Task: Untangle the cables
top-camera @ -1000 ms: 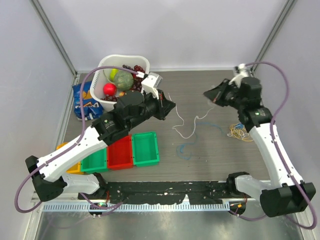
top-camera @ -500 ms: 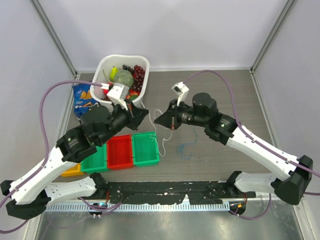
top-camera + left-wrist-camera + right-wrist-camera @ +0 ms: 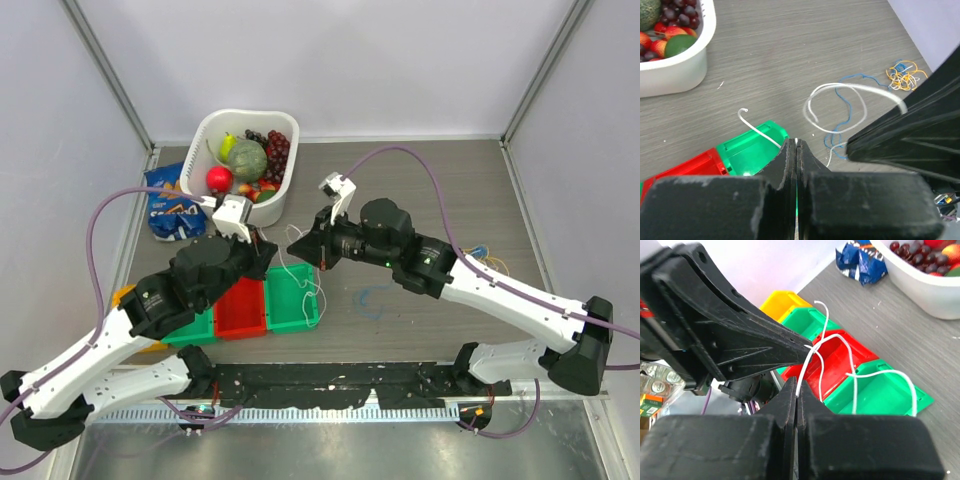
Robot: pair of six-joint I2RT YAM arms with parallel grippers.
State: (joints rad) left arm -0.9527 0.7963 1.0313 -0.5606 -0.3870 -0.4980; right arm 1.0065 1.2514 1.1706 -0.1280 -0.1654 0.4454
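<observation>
Above the green bin [image 3: 296, 310], the left gripper [image 3: 796, 144] and right gripper [image 3: 797, 386] meet tip to tip, both clamped on the white cable [image 3: 855, 88], whose loops hang over the bin. Farther right, a blue cable [image 3: 370, 297] and yellow-orange tangle [image 3: 902, 76] lie on the grey table [image 3: 480, 190]. At the back left, a white basket [image 3: 212, 135] holds fruit [image 3: 248, 160].

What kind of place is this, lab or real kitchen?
Likely a lab robot test cell: blank white panel walls on metal frame posts, and staged props on the table: a fruit basket, coloured bins, loose cables.
</observation>
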